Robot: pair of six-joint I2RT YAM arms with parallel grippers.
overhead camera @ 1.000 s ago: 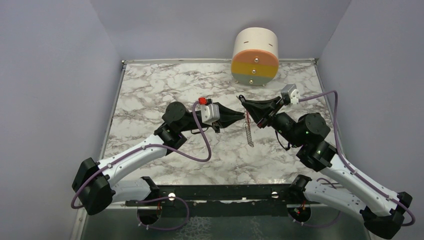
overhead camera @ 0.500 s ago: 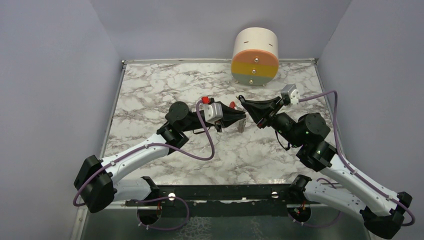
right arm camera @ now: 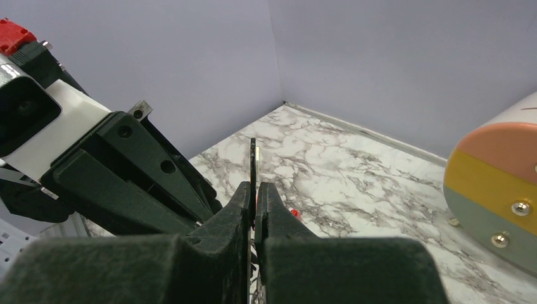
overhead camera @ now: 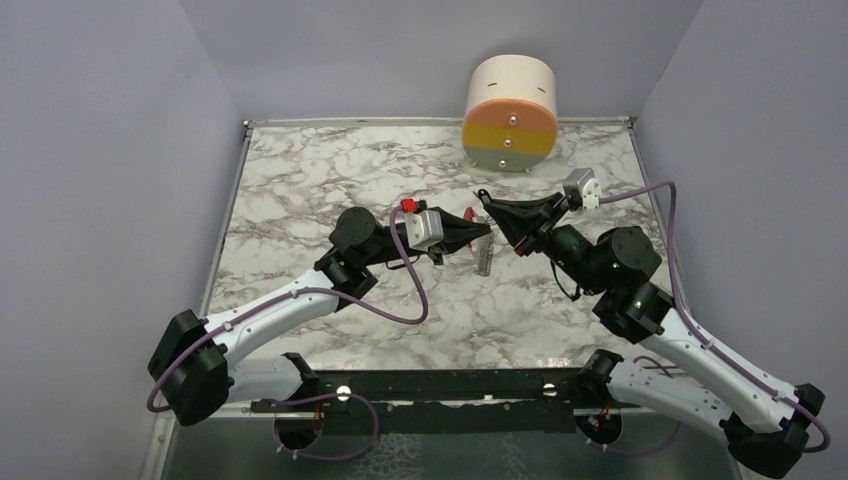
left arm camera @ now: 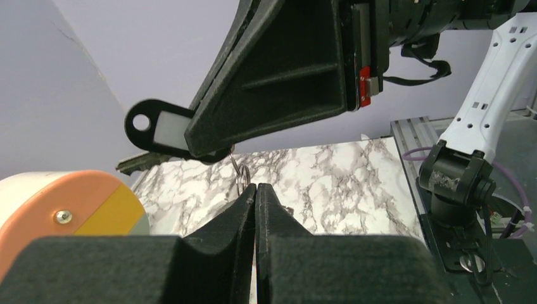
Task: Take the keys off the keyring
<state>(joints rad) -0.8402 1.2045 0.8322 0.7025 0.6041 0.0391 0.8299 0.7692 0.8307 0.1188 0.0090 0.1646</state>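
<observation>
Silvery jagged chain strip (overhead camera: 484,256) hung beneath left fingers (left arm camera: 221,229), pressed together on thin wire keyring (left arm camera: 238,172); flat black holed tag (left arm camera: 155,126) pinched edgewise by right fingers (right arm camera: 280,218).

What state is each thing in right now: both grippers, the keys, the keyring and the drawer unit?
left gripper: fingers shut, apparently pinching the keyring.
right gripper: fingers shut on a flat black tag.
keyring: held in the air between the two grippers.
keys: one jutting out beside the black tag, not yet removed.
drawer unit: all three drawers closed.
</observation>
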